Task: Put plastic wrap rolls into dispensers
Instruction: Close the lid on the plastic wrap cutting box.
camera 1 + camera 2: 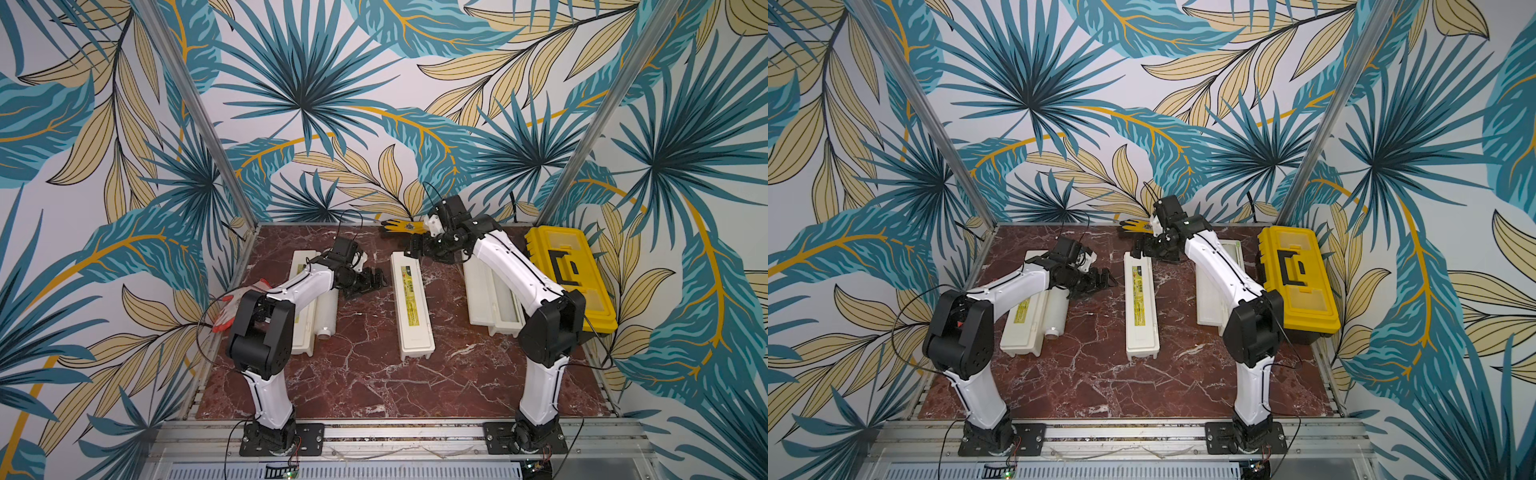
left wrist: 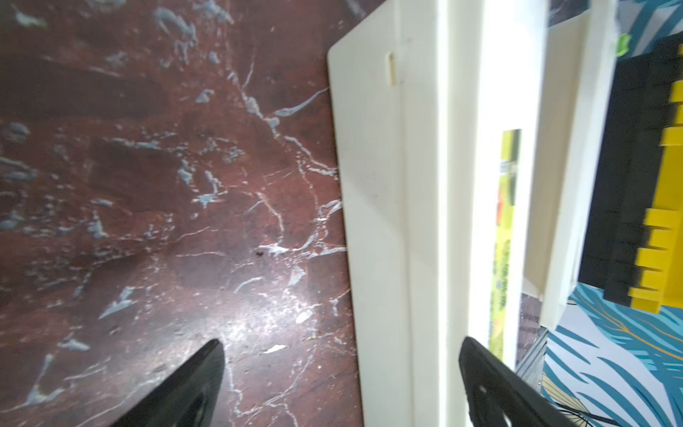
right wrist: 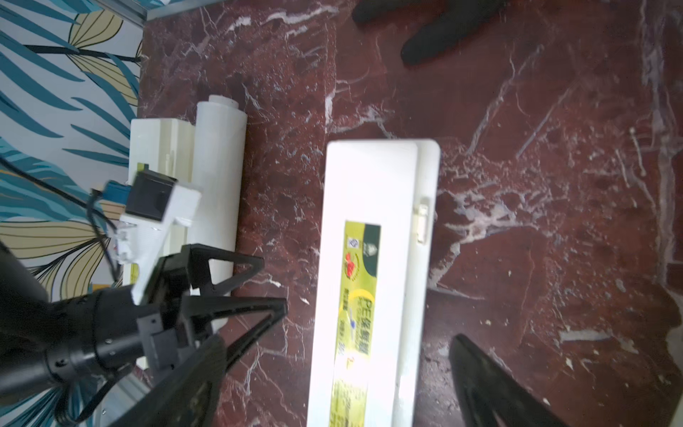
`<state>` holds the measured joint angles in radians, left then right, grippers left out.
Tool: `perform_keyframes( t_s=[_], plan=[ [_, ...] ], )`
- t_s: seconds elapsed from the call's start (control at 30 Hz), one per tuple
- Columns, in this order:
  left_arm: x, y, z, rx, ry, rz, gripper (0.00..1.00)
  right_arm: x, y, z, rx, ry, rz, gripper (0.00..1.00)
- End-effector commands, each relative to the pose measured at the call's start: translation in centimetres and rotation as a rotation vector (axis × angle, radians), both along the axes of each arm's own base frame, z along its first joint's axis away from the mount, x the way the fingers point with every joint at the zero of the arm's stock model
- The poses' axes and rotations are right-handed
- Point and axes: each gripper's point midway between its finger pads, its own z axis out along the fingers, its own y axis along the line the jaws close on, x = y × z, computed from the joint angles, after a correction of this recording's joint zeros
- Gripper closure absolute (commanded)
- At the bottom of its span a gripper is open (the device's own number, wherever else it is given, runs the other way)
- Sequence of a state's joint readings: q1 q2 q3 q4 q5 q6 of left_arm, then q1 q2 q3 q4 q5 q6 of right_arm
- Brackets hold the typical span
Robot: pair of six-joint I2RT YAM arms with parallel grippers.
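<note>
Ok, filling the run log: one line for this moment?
left gripper open, empty | right gripper open, above middle dispenser | plastic wrap roll on table beside left dispenser | right dispenser lid open

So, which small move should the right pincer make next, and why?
Probably lower the right pincer onto the far end of the middle dispenser. It hovers there open; that dispenser is shut, and a roll lies loose beside the left dispenser.

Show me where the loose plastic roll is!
In both top views the plastic wrap roll lies on the left side of the table, lengthwise alongside the leftmost dispenser.
</note>
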<state>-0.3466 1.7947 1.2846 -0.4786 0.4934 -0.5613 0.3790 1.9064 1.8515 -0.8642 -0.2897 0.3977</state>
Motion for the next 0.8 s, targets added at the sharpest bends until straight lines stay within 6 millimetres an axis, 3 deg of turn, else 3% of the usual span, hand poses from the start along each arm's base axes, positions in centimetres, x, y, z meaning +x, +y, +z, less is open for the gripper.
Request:
perform_keyframes(
  t_s=[0.0, 0.27, 0.4, 0.57, 0.77],
  plan=[
    [-0.9, -0.9, 1.5, -0.086, -0.021, 0.037, 0.0, -2.3, -0.5, -1.3, 0.133, 0.06, 0.066, 0.13],
    [-4.7, -2.8, 1.3, -0.093, -0.005, 0.03, 0.0, -9.3, -0.7, -5.1, 0.235, 0.221, 0.198, 0.29],
    [-6.6, -4.1, 1.6, -0.105, -0.009, -0.006, 0.0, -12.0, -1.0, -6.6, 0.259, 0.269, 0.238, 0.3],
    [-8.0, -4.5, 0.5, -0.108, 0.015, -0.045, 0.0, -13.6, -1.6, -8.4, 0.243, 0.305, 0.229, 0.31],
    [-9.3, -5.4, -0.3, -0.143, 0.02, -0.099, 0.01, -13.5, -1.0, -10.0, 0.297, 0.33, 0.213, 0.4]
  ],
)
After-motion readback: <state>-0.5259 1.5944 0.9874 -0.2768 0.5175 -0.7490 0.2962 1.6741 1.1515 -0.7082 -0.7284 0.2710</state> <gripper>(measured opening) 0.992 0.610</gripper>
